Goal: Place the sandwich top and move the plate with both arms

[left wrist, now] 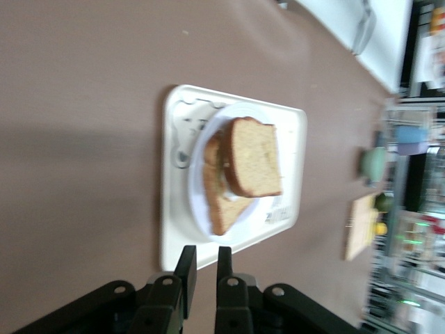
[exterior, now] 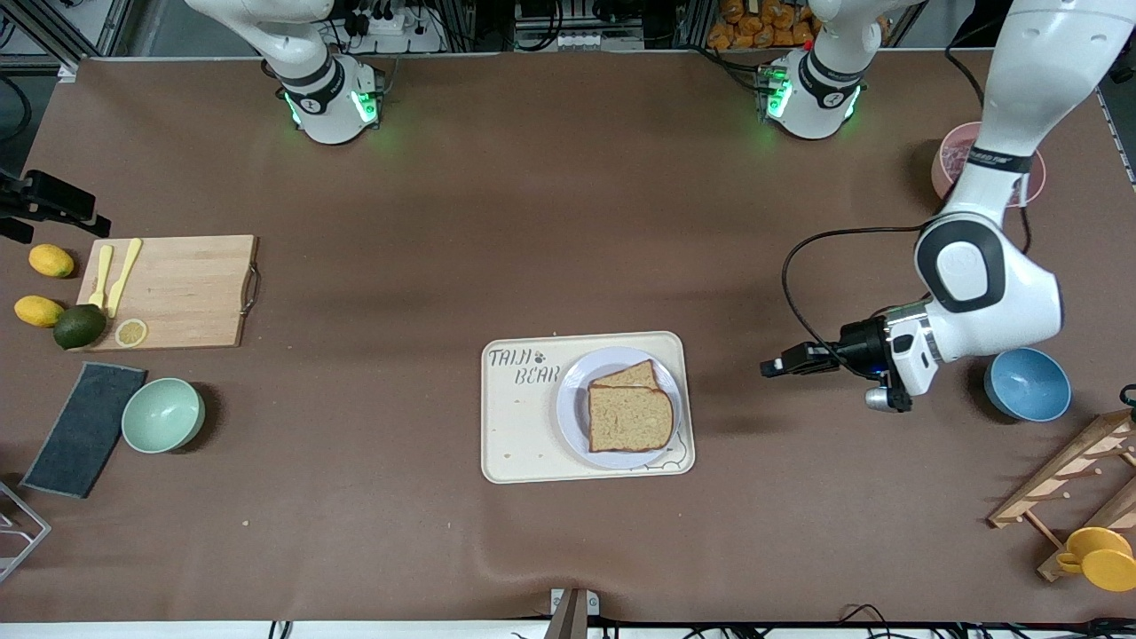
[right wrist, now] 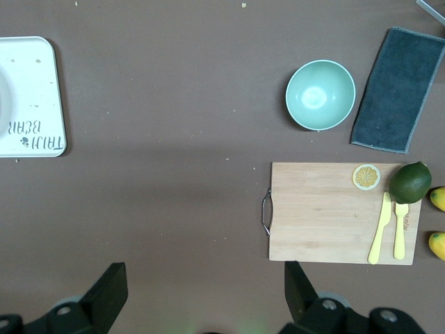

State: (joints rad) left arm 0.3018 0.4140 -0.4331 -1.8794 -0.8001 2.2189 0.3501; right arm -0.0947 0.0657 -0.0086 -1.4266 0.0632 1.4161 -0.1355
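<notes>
The sandwich top (exterior: pixel 630 418) (left wrist: pixel 254 156) lies on the stack on the lavender plate (exterior: pixel 568 399) (left wrist: pixel 197 188), skewed so a corner of the lower slice (exterior: pixel 632 376) sticks out. The plate rests on the cream bear tray (exterior: pixel 519 426) (left wrist: pixel 174 209) (right wrist: pixel 28 90). My left gripper (exterior: pixel 769 366) (left wrist: pixel 205 261) hovers beside the tray toward the left arm's end, pointing at it. Its fingers stand a narrow gap apart with nothing between them. My right gripper (right wrist: pixel 205 299) hangs high over bare table between tray and cutting board, wide open and empty; the front view shows it at the left edge.
A cutting board (exterior: pixel 182 288) with a knife, a fork, a lemon slice and an avocado, two lemons, a green bowl (exterior: pixel 162 414) and a dark cloth (exterior: pixel 84 429) lie at the right arm's end. A blue bowl (exterior: pixel 1027 383), pink bowl (exterior: pixel 948 160), wooden rack (exterior: pixel 1065 488) and yellow cup (exterior: pixel 1100 557) sit at the left arm's end.
</notes>
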